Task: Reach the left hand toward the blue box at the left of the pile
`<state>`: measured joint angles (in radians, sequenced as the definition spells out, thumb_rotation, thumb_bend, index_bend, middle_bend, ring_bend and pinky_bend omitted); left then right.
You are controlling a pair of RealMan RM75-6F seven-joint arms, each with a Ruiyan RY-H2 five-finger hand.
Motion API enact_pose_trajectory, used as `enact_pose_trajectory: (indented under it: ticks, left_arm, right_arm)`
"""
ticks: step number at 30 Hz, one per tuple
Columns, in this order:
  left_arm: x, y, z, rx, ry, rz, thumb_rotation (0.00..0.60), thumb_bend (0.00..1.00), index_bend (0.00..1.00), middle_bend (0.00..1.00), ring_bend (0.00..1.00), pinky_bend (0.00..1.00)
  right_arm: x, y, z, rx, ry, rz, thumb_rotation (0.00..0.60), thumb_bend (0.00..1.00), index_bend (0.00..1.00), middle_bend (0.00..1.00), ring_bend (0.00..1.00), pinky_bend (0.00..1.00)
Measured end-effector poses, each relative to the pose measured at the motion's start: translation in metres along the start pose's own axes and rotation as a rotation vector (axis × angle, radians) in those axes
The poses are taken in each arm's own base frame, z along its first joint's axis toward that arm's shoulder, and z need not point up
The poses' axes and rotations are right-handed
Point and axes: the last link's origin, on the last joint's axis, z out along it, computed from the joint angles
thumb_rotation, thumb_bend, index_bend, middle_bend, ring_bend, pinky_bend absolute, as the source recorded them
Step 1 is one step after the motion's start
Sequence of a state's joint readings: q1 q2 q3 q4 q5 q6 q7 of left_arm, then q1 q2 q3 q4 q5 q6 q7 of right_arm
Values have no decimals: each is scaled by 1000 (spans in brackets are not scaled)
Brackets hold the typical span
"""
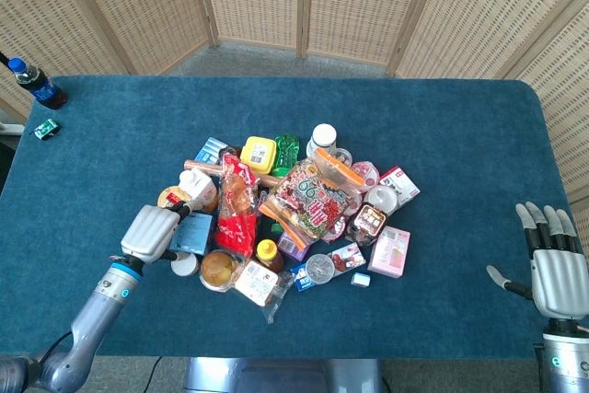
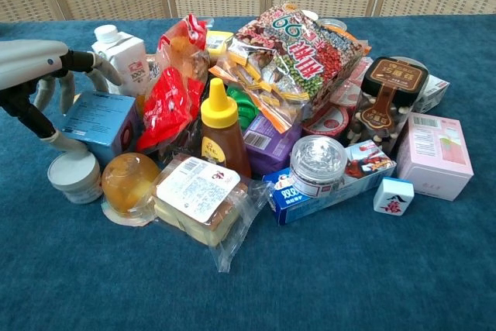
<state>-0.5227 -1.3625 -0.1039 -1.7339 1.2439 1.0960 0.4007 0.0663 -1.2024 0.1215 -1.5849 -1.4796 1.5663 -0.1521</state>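
Observation:
The blue box lies at the left edge of the pile, beside a red snack bag. My left hand is over the box's left side. Its fingers arch down over the top and far edge, between the box and a tilted white milk carton. The thumb sits low at the box's front side. The box rests on the table and I see no firm grip. My right hand stays by the table's right front corner, fingers spread and holding nothing.
A white jar and an orange jelly cup sit just in front of the box. A honey bottle and several packets fill the pile to the right. A cola bottle stands at the far left corner.

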Motion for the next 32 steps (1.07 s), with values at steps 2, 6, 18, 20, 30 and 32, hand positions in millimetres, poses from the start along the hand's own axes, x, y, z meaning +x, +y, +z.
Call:
enact_pose_trajectory:
  ticks: [2,6,18,20,30,32]
  left_arm:
    - [6,0,-1,-1,19,-1,600,28,246,593,568,651]
    - [18,1,-4,-7,50,-4,600,29,247,593,568,650]
    - [67,7,-14,-22,179,-32,600,28,246,591,568,649]
    - [78,9,-16,-24,211,-39,600,28,244,591,568,649]
    - [101,11,-20,-26,280,-48,600,27,242,590,568,649]
    - [100,11,-20,-25,278,-46,600,27,242,590,568,649]
  right_arm:
    - [0,0,0,0,0,1,494,0,0,0,0,0]
    - [0,-1,0,0,0,1,494,0,0,0,0,0]
    - [0,-1,0,1,0,-1,492,0,0,0,0,0]
    - [0,-2,-1,2,0,-1,495,0,0,0,0,0]
    - [1,-2,-1,2,3,-1,494,0,0,0,0,0]
    - [1,-2,-1,1,2,0,497,0,0,0,0,0]
